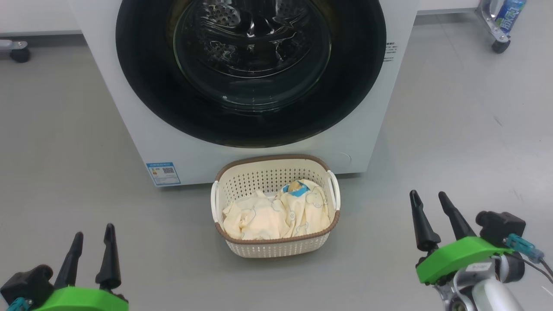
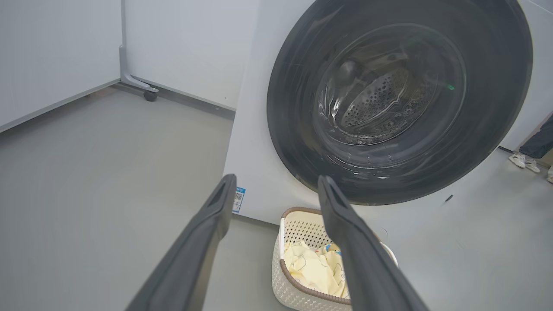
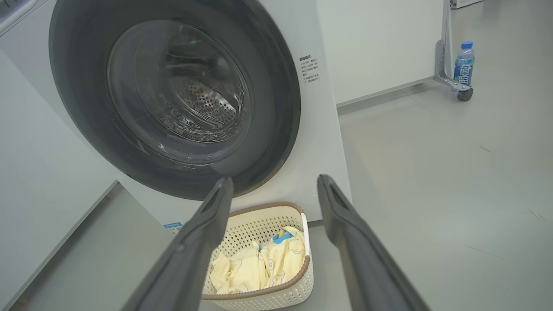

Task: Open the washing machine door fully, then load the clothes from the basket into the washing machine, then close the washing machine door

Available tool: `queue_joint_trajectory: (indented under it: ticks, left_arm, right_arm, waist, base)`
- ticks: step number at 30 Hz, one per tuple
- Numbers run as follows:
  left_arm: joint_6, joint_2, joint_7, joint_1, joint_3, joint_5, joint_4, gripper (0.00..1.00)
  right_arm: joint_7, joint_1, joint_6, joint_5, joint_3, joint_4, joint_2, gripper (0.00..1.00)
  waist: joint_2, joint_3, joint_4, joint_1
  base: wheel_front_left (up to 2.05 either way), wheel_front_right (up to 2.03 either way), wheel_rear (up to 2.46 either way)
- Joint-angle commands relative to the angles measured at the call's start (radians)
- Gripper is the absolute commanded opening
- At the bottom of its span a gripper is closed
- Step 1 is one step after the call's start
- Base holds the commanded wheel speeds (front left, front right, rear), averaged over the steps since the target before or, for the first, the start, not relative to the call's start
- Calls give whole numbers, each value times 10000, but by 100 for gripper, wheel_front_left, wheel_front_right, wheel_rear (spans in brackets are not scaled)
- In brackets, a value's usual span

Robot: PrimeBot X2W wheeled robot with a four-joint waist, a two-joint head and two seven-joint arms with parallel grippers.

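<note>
labels first: blue sticker with a square code sits at the lower left corner of the washing machine, its print too small for me to read. a short column of dark small print runs down the white front just right of the washing machine door, equally unreadable from my seat. the door, with its glossy black rim and clear glass bowl, lies shut against the front, and the steel drum holes show through the glass. off to the right a water bottle with a blue cap and blue wrap stands on the floor beside a wheeled frame; i cannot make out its white characters.

the basket stands on the grey floor just in front of the machine, below the door. the clothes lie crumpled inside it, pale yellow, with a blue and tan bear patch on top toward the back.

my left gripper and right gripper hang either side of the basket, well apart from it, fingers spread wide and holding nothing.
</note>
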Motion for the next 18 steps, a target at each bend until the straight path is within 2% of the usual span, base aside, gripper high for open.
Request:
queue_joint_trajectory:
  ticks: [1, 18]
  left_arm:
    - [45, 294, -165, -284, 364, 298, -401, 100]
    - [187, 703, -693, -229, 306, 2200, -765, 100]
  right_arm:
    - [-152, -550, -26, -327, 247, -390, -108, 100]
    - [-421, -698, -30, -2561, 516, -527, -90, 100]
  waist:
    - [0, 9, -3, 0]
    - [0, 130, -4, 0]
  base:
    - [0, 0, 0]
    - [0, 0, 0]
